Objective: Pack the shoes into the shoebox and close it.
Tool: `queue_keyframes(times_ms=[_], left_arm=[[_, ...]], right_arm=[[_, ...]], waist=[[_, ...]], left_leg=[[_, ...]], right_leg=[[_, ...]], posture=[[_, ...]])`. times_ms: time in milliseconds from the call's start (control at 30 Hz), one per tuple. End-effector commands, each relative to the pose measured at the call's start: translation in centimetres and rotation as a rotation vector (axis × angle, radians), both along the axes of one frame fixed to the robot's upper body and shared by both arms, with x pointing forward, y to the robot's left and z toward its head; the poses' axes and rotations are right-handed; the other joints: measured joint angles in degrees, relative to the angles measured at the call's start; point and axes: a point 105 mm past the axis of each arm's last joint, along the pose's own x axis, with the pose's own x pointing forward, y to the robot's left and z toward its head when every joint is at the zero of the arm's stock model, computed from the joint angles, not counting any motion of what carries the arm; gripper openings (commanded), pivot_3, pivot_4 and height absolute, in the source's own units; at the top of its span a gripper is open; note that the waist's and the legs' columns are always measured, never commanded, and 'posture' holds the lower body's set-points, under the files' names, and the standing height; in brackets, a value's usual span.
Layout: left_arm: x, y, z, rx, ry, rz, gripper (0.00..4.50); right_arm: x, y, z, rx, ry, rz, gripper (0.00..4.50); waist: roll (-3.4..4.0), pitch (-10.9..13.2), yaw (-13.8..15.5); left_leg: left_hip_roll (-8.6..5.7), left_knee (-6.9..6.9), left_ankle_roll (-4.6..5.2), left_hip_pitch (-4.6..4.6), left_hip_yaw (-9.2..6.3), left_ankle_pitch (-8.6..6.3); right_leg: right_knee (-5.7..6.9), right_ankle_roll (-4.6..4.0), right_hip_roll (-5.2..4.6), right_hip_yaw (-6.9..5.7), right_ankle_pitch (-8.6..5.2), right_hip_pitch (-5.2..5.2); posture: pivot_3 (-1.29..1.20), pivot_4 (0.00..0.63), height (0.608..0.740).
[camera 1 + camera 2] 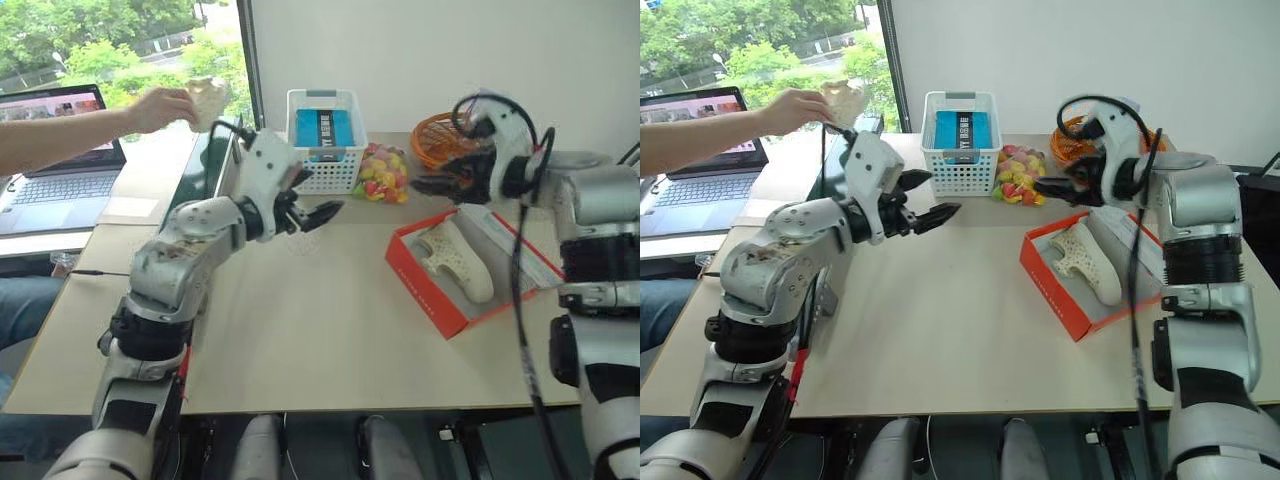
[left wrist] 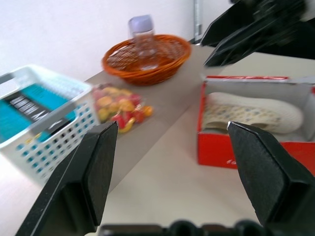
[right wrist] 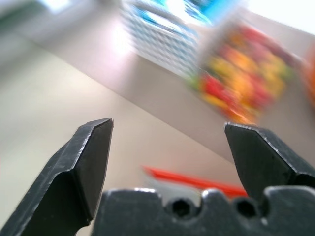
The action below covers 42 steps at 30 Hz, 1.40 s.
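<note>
The left gripper [image 1: 312, 212] reached in from the lower left of the frame, its arm bent at the elbow and the two black fingers spread wide with nothing between them, hovering above the bare table [image 1: 300, 330] near the centre. The right gripper [image 1: 440, 183] came in from the right edge, raised over the far corner of the shoebox [image 1: 440, 300], its fingers likewise spread apart and empty, pointing toward the left of the frame. The shoebox sat right of centre: one flat red cardboard box, white inside, standing open. In it lay one shoe [image 1: 458, 258], cream-white, clog-like, its upper dotted with small holes, stretched along the box's length. A second shoe [image 1: 210, 98] of the same pale colour was held up in a person's hand [image 1: 160, 108] at the upper left of the frame, well apart from the box. Farther back stood one white mesh basket [image 1: 325, 172] holding a blue packet, with one bag of coloured candies [image 1: 383, 172] just beside it, and one orange wicker basket [image 1: 435, 140] beyond. One open laptop [image 1: 55, 170] sat at the far left.
</note>
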Motion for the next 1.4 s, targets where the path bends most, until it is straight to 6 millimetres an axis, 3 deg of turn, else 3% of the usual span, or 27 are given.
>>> queue_keyframes(times_ms=[33,233,367,433,700,900,1133,1400], left_arm=[[0.5,2.9,0.7,-0.089,0.007,0.112,4.48],[1.7,8.8,-1.0,-0.127,0.025,0.418,4.48],[1.7,13.1,-2.2,-0.173,0.022,0.63,4.48],[1.4,14.3,-3.0,-0.166,0.026,0.678,4.48],[1.2,16.0,-4.8,-0.213,0.054,0.749,4.48],[2.6,17.3,-7.0,-0.216,0.096,0.801,4.48],[4.9,17.4,-8.6,-0.224,0.114,0.786,4.48],[6.2,17.2,-8.6,-0.237,0.106,0.774,4.48]], right_arm=[[-2.5,2.5,1.0,0.072,-0.076,0.145,4.5],[-4.3,6.2,-1.2,0.153,-0.063,0.287,4.5],[-3.2,7.7,-2.1,0.116,-0.155,0.25,4.5],[-3.4,8.7,-2.1,0.131,-0.207,0.265,4.5],[-4.1,10.9,-3.5,0.136,-0.246,0.299,4.5],[-4.5,11.6,-4.1,0.155,-0.19,0.329,4.5],[-4.4,11.0,-3.9,0.175,-0.167,0.308,4.5],[-4.8,10.6,-3.9,0.188,-0.145,0.29,4.5]], waist=[[0.0,0.0,0.2],[-0.02,0.0,0.8],[-0.03,0.0,0.8],[-0.04,0.0,0.7],[-0.08,0.0,1.3],[-0.11,-0.1,1.3],[-0.15,-0.1,1.5],[-0.16,-0.1,1.4]], left_leg=[[0.0,0.0,0.0,0.0,0.0,0.0],[0.0,0.03,-0.02,-0.01,0.0,-0.01],[0.0,0.02,-0.04,-0.01,0.01,-0.02],[0.01,0.01,-0.04,0.01,0.01,-0.02],[0.03,-0.05,-0.11,0.0,0.03,-0.03],[0.05,-0.09,-0.12,0.01,0.04,-0.04],[0.06,-0.13,-0.13,0.0,0.05,-0.03],[0.08,-0.23,-0.13,0.0,0.06,-0.03]], right_leg=[[0.0,0.0,0.0,-0.01,0.0,0.01],[-0.05,-0.03,-0.01,-0.03,-0.01,0.07],[-0.04,-0.05,-0.01,-0.04,-0.02,0.03],[-0.04,-0.05,-0.01,-0.05,-0.02,0.03],[-0.1,-0.21,-0.02,-0.1,-0.09,0.04],[-0.08,-0.38,-0.01,-0.11,-0.18,0.01],[-0.09,-0.39,-0.01,-0.17,-0.18,0.01],[-0.1,-0.39,-0.02,-0.18,-0.17,-0.05]], posture=[[0.0,0.15,0.735],[0.0,0.15,0.735],[0.0,0.15,0.735],[0.0,0.15,0.735],[0.0,0.15,0.735],[0.0,0.15,0.735],[0.0,0.15,0.735],[0.0,0.15,0.735]])
